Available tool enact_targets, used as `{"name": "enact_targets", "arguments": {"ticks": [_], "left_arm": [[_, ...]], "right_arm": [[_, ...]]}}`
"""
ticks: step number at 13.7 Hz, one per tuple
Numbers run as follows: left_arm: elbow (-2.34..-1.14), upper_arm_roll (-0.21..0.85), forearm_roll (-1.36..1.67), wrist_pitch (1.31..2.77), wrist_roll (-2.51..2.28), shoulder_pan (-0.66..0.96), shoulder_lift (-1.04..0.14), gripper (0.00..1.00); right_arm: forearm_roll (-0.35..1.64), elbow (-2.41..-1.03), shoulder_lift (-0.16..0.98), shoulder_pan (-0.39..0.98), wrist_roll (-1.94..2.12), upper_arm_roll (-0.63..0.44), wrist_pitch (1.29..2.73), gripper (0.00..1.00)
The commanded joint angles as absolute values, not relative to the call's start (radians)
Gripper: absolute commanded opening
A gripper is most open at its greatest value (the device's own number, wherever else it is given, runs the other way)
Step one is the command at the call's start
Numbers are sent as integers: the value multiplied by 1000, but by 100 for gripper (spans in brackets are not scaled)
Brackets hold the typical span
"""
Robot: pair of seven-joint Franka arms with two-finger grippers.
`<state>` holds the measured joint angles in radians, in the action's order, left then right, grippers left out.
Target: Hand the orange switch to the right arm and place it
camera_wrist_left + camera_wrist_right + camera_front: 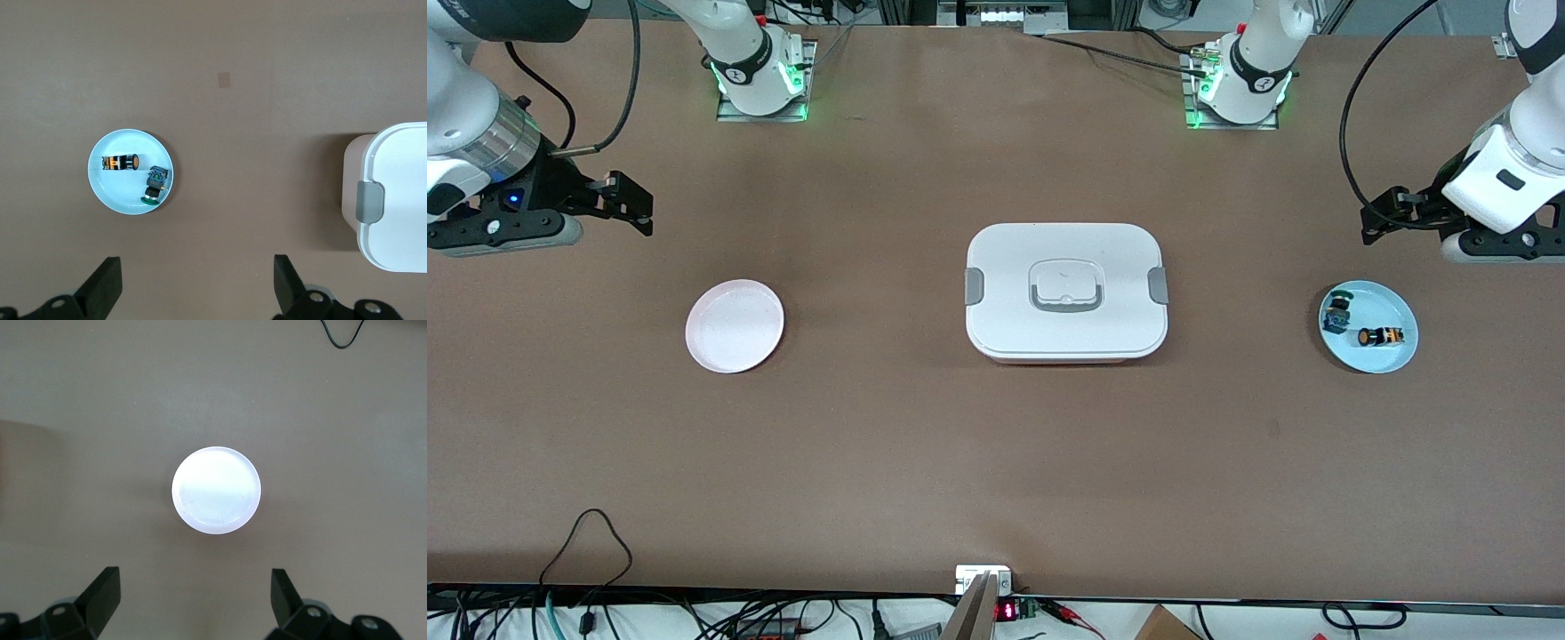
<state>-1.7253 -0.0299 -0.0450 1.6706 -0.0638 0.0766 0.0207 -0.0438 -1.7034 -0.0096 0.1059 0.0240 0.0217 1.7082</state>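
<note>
Nothing picked up yet — orange switch (pixel 1381 337) apparently loose on blue plate (pixel 1396 360); left gripper (pixel 1371 227) near that plate and right gripper (pixel 633 209) both empty, jaws wide — left must descend first.

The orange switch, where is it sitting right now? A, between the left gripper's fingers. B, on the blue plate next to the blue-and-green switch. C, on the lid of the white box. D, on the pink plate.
B: the orange switch lies on the blue plate beside the blue-and-green switch, while the left gripper hangs open and empty above the table.
</note>
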Motion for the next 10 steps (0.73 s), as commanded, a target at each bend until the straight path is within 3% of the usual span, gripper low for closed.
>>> {"name": "enact_targets", "arguments": {"ticks": [1, 10], "left_arm": [[-1700, -37, -34, 1651, -51, 78, 12, 100], [-1701, -40, -34, 1632, -55, 77, 12, 100]], "right_arm": [[-32, -1697, -11, 106, 20, 23, 1706, 100], [-32, -1697, -11, 107, 20, 23, 1706, 100]]}}
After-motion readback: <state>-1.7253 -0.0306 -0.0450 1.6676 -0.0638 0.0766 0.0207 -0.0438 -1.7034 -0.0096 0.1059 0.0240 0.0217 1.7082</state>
